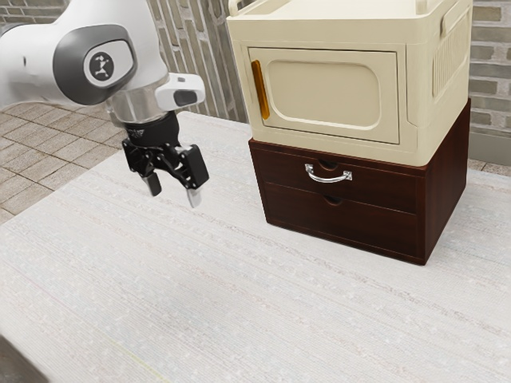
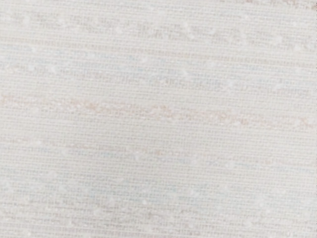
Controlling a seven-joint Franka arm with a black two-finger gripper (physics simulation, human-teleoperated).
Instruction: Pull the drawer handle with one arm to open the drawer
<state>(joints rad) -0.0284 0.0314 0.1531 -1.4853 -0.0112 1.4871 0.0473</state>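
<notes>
The curved silver handle [image 1: 329,179] was fixed to the front of the upper drawer [image 1: 379,188], whose face sat flush with the dark red-brown chest [image 1: 449,185] around it. Just below was the lower drawer [image 1: 367,219], also closed, with a small notch at its top edge. A cream cabinet [image 1: 413,96] stood on the chest, its door [image 1: 335,92] shut and an amber grip [image 1: 260,89] upright along the door's edge at the exterior view's left.

Well apart from the handle, toward the exterior view's left, the tool [image 1: 173,195] hung over the pale surface [image 1: 200,287], released, fingers spread and pointing down. The wrist view showed the surface's woven texture and faint stripes. The white arm [image 1: 80,65] came in from the exterior view's upper left, with paving [image 1: 49,152] and brick wall [image 1: 490,72] beyond the surface.
</notes>
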